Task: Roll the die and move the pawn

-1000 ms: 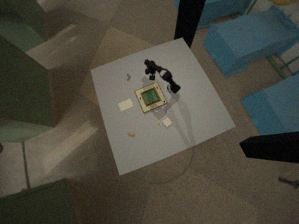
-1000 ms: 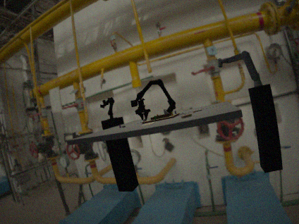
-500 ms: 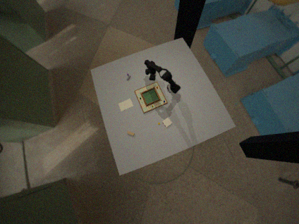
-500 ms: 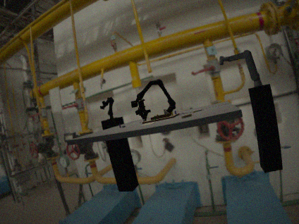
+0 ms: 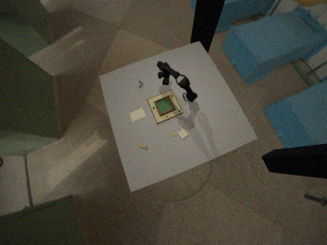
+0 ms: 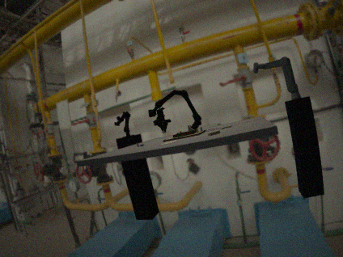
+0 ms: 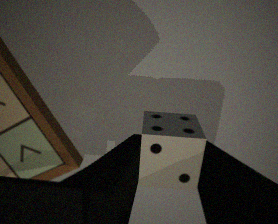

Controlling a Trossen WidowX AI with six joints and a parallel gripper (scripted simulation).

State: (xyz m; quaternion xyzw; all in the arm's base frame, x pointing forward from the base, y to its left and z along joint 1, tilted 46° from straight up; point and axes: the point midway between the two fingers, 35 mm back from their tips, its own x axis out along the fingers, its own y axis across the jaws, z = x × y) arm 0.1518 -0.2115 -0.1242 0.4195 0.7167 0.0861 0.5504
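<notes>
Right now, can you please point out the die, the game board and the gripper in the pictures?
die [image 7: 171,160], wrist view, on its pale near face, between the two pips.
game board [image 5: 155,114], top view, on its left track of squares.
gripper [image 7: 171,200], wrist view, midway between the dark fingers, which are shut on the die.

- The die [image 7: 172,155] looks like smooth, matt plastic, cream with black pips.
- The end effector [image 7: 170,200] has matt black fingers.
- The game board [image 5: 165,106] has a wood-coloured rim and a matt green centre.
- The table [image 5: 224,122] is smooth, matt grey.
</notes>
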